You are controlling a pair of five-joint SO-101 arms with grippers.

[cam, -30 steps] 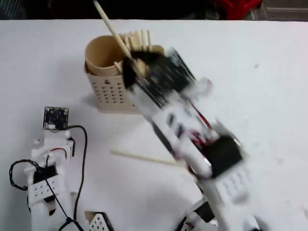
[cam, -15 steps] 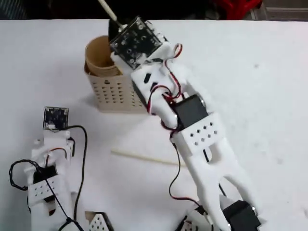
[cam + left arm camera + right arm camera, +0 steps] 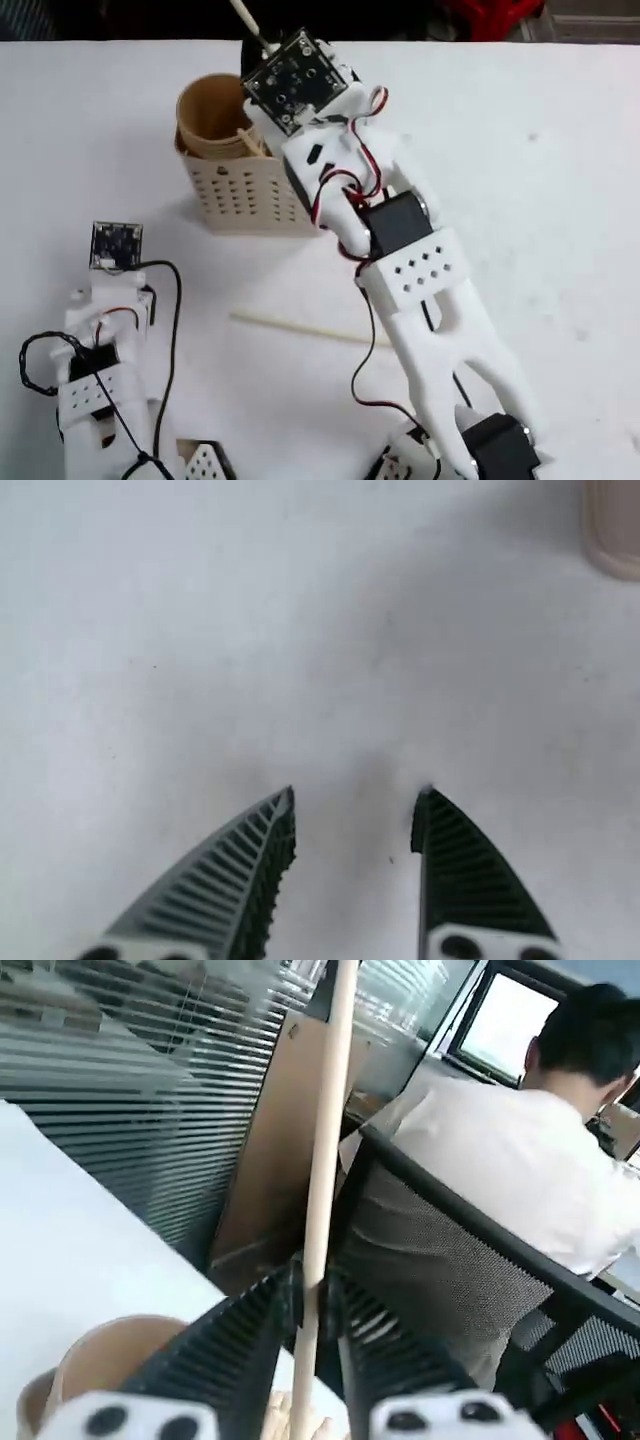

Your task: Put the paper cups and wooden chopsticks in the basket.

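A cream perforated basket (image 3: 240, 195) stands at the back of the table with stacked paper cups (image 3: 210, 115) in it. The right arm leans over the basket's right side. My right gripper (image 3: 313, 1305) is shut on a wooden chopstick (image 3: 324, 1160) that stands nearly upright; its top end sticks out past the wrist camera board (image 3: 250, 20). Another chopstick (image 3: 305, 327) lies flat on the table in front of the basket. My left gripper (image 3: 355, 825) is open over bare table at the front left, with nothing between its fingers.
The left arm (image 3: 100, 340) rests at the front left with a black cable (image 3: 170, 330) looping beside it. The right arm's base (image 3: 470, 430) takes up the front right. White table (image 3: 540, 180) lies open to the right.
The right arm has stayed over the basket with the chopstick, turning it from slanted to nearly upright. The left arm has stayed still.
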